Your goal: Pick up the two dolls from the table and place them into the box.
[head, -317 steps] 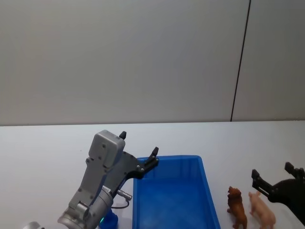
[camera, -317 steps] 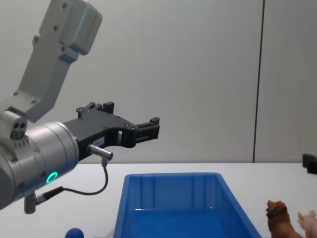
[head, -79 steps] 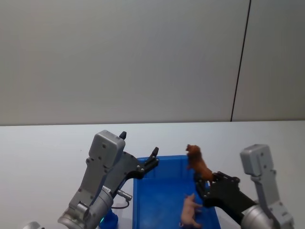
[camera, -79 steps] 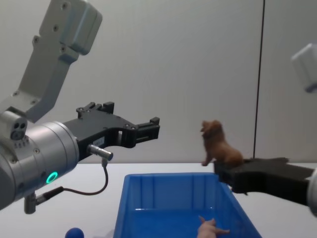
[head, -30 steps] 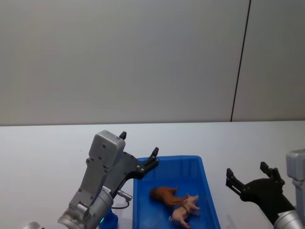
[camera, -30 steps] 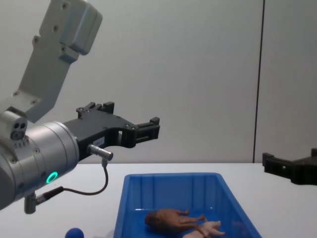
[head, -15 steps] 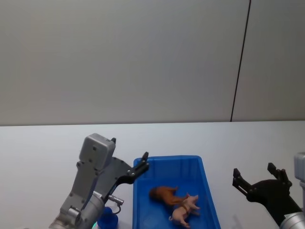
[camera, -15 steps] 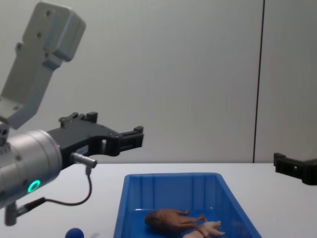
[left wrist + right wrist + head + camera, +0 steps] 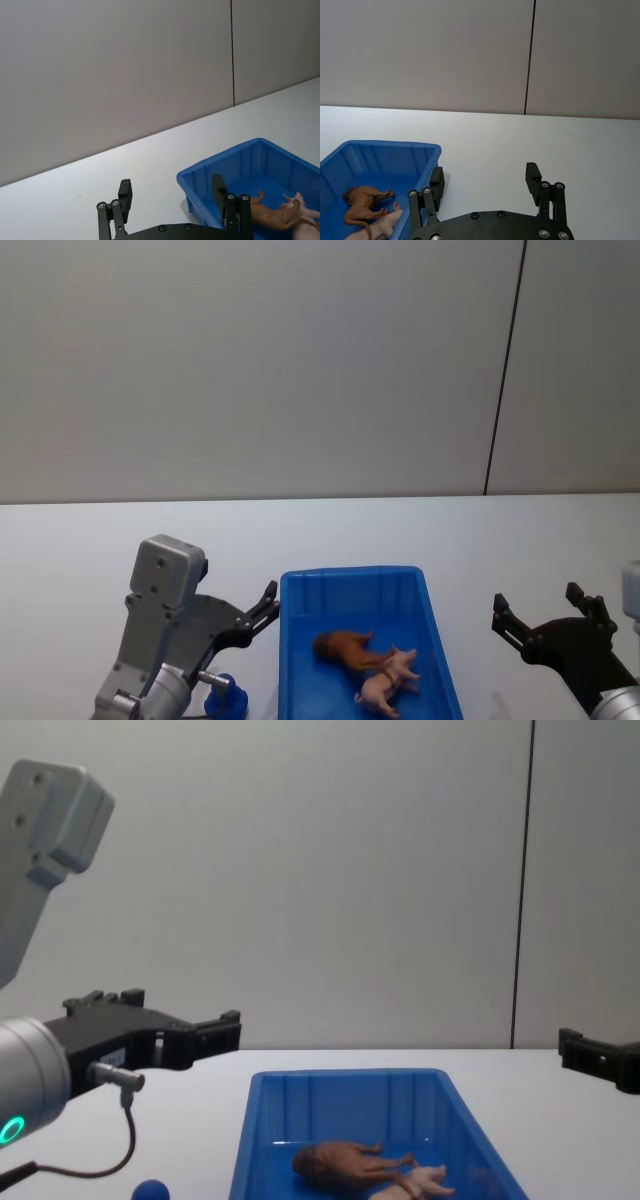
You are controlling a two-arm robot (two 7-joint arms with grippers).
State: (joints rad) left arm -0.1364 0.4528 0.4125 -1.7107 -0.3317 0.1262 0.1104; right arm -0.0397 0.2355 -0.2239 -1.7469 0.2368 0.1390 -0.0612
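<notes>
While both dolls lie inside the box [image 9: 350,575], the two grippers hang off to its sides, fingers spread wide with nothing between them. From the head view, the brown doll [image 9: 343,648] lies on its side mid-floor. The pink doll [image 9: 388,684] touches its hind legs, nearer the robot and the box's right side. The chest view adds the side-on picture: both lie flat on the floor, well below the rim. The left gripper [image 9: 268,604] is raised above the table [image 9: 80,550] near the box's far left corner, and its wrist view looks past that corner onto the brown doll. A small blue ball [image 9: 222,695] rests on the table under the left arm, beside the box. The right gripper [image 9: 537,598] is well to the right of the box with bare table between them; its wrist view takes in the box's right side and both dolls behind it. Wide bare table runs behind the box to the grey wall [image 9: 250,370]
</notes>
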